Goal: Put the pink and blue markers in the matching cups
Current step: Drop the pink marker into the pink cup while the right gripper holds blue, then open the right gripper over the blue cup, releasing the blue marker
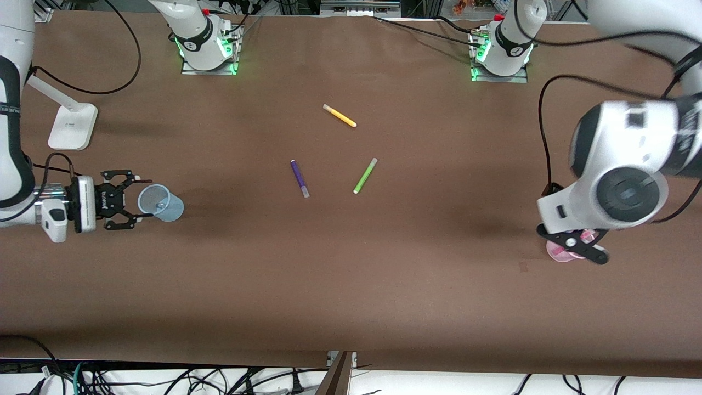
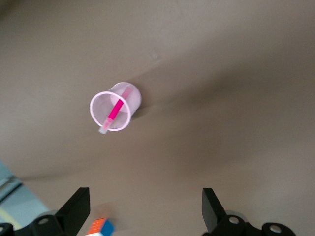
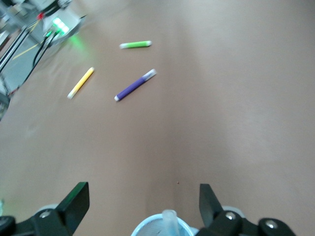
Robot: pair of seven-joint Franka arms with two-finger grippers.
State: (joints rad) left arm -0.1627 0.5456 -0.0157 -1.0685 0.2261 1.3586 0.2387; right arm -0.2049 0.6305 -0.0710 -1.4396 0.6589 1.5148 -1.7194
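High front camera faces both bases; wrist cameras look down at table [image 1: 384,274].

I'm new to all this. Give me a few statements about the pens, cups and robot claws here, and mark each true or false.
1. The pink marker stands inside the pink cup. True.
2. The left gripper is clamped on the pink cup. False: its fingers are open above the cup, touching nothing.
3. The purple marker, green marker and yellow marker lie on the table. True.
4. The blue cup lies tipped over beside the yellow marker. False: it stands upright right by the open right gripper, toward the right arm's end.
5. The green marker sits in the blue cup. False: it lies on the table.
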